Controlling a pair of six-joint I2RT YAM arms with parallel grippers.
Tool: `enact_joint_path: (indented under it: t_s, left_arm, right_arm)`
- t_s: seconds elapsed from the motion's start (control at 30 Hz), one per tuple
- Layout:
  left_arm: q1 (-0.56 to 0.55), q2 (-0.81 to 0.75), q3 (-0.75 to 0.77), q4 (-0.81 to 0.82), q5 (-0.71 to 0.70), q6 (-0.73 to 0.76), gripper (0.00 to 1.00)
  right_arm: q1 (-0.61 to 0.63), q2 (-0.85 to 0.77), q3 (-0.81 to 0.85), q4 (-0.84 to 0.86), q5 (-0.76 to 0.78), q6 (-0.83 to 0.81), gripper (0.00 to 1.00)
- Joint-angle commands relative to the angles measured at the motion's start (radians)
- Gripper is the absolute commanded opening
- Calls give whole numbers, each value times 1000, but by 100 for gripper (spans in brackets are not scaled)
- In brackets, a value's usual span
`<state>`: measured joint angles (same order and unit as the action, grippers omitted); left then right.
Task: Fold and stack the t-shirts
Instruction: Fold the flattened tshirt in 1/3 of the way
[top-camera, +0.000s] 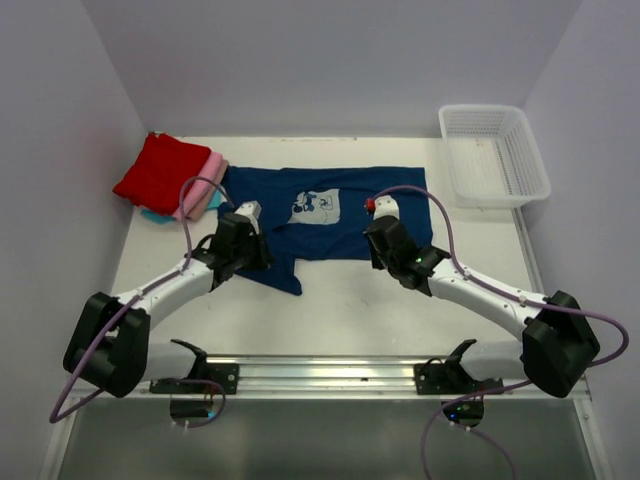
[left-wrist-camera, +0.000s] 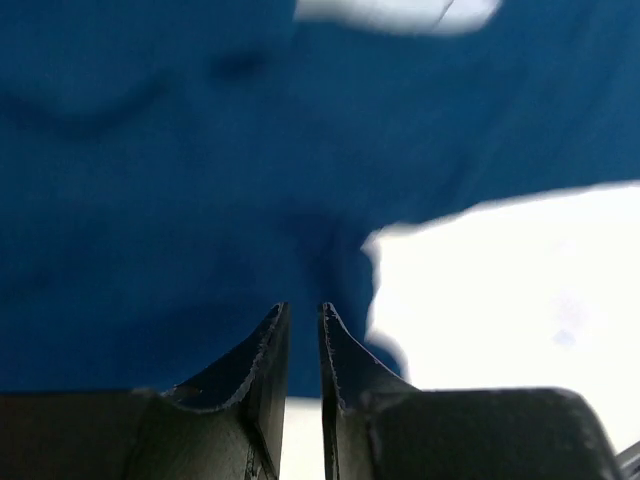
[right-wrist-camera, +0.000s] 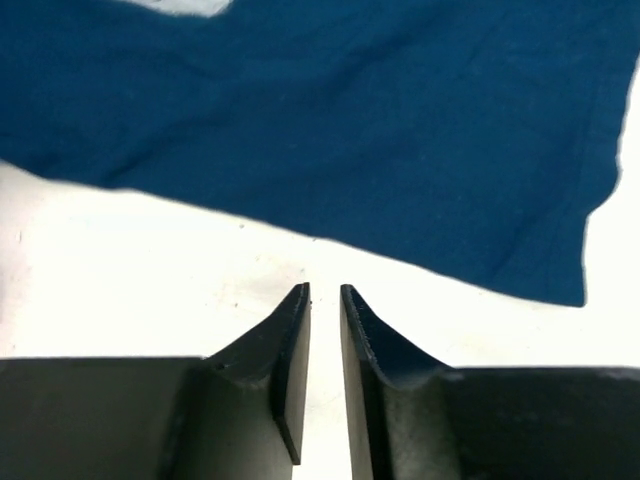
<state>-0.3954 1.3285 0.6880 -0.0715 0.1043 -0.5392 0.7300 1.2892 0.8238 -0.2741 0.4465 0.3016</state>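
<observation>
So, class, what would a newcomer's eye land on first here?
The navy blue t-shirt spread mid-table, print up, with the left arm and right arm bent over its near edge. Next, the bright red tee folded at far left and the white mesh basket at far right.

The left arm (top-camera: 165, 290) and right arm (top-camera: 480, 290) are alike, built of white tapered links. Each has bulky black joint housings (top-camera: 105, 345) at its 6 o'clock end. A purple cable (top-camera: 200, 185) loops off each wrist toward 12 o'clock. The right wrist bears a red mark (top-camera: 370, 205) at its 12 o'clock tip. The left gripper (left-wrist-camera: 303, 310) and right gripper (right-wrist-camera: 323, 290) have matte black, wedge-shaped fingers (right-wrist-camera: 285, 360) that taper to thin tips.
</observation>
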Motion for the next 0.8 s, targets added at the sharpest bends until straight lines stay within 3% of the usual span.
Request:
enact_joint_path:
  t_s: [0.0, 0.2, 0.4, 0.5, 0.63, 0.77]
  left_arm:
    - [-23, -119, -71, -126, -69, -4, 20]
    - [-46, -265, -131, -238, -182, -21, 20]
    - [-49, -304, -209, -260, -255, -65, 20]
    - [-52, -310, -231, -251, -235, -91, 19]
    - [-57, -325, -272, -220, -230, -119, 17]
    - [-59, -351, -280, -226, -229, -127, 16]
  right_arm:
    - [-3, -16, -34, 38, -78, 50, 24]
    - [-4, -10, -51, 56, -172, 57, 38]
    - [-4, 44, -54, 121, -336, 59, 43]
    - [-3, 77, -64, 206, -442, 102, 45]
    - [14, 192, -75, 457, -769, 226, 47]
    - [63, 265, -72, 561, -805, 264, 51]
